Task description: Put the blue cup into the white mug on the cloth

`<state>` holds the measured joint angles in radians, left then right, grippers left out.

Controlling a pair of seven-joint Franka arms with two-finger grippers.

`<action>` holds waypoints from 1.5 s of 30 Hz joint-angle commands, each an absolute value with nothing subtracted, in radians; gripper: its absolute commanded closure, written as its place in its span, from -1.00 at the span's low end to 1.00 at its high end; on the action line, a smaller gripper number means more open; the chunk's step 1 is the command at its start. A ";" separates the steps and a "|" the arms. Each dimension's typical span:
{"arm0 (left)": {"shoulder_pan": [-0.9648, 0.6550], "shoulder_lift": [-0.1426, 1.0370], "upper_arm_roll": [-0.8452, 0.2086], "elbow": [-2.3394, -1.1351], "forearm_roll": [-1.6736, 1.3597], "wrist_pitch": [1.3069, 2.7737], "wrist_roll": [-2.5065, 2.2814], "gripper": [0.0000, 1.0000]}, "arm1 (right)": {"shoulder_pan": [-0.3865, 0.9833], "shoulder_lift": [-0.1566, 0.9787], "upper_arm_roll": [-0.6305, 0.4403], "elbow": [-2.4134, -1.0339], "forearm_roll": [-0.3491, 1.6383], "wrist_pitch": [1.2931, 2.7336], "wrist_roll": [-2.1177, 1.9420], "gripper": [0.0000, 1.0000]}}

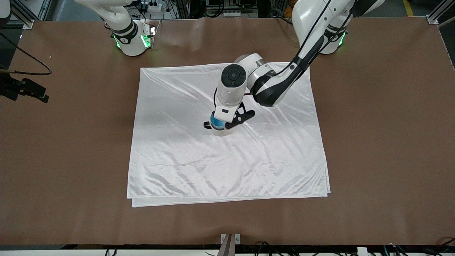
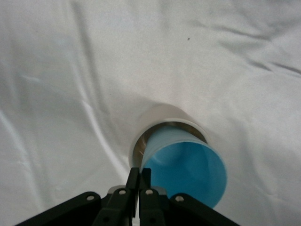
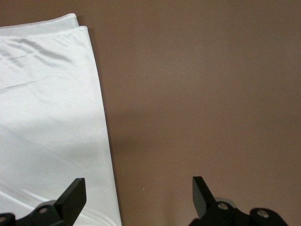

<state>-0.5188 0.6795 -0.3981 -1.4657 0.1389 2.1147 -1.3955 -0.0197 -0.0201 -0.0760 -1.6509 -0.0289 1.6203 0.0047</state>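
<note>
- The left gripper (image 2: 139,181) is clenched on the rim of the blue cup (image 2: 188,172), tilted, its base inside the white mug (image 2: 162,120).
- The mug stands mid-cloth (image 1: 227,167), centre of the counter (image 1: 384,142).
- The right gripper (image 3: 138,195) waits, fingers spread, over the table beside the cloth.

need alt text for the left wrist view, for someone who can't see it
The left gripper is shut on the rim of the blue cup, which sits tilted partway inside the white mug. The mug stands on the wrinkled, shiny white cloth that fills the rest of the view.
</note>
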 commanded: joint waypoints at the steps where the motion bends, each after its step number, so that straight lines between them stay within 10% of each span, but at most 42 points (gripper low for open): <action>1: -0.531 0.696 -0.385 -1.443 0.158 2.117 -1.407 1.00 | -0.066 -0.048 -0.067 -1.683 0.014 1.629 0.035 -1.00; 24: -0.534 0.724 -0.367 -1.443 0.161 2.144 -1.404 1.00 | -0.069 -0.041 -0.067 -1.623 0.009 1.603 0.061 -1.00; 29: -0.534 0.726 -0.367 -1.445 0.161 2.143 -1.402 0.27 | -0.060 -0.041 -0.063 -1.631 0.005 1.652 0.058 -1.00; 33: -0.544 0.727 -0.365 -1.445 0.176 2.145 -1.385 -1.00 | -0.060 -0.041 -0.061 -1.631 0.005 1.646 0.058 -1.00; 45: -0.551 0.707 -0.365 -1.445 0.202 2.138 -1.397 -1.00 | -0.064 -0.046 -0.063 -1.646 0.006 1.658 0.058 -1.00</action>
<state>-0.5464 0.7160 -0.3741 -1.4644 0.1749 2.1404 -1.3881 -0.0558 -0.0274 -0.0674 -1.6235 -0.0054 1.6429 0.0421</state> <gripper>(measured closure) 0.278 0.000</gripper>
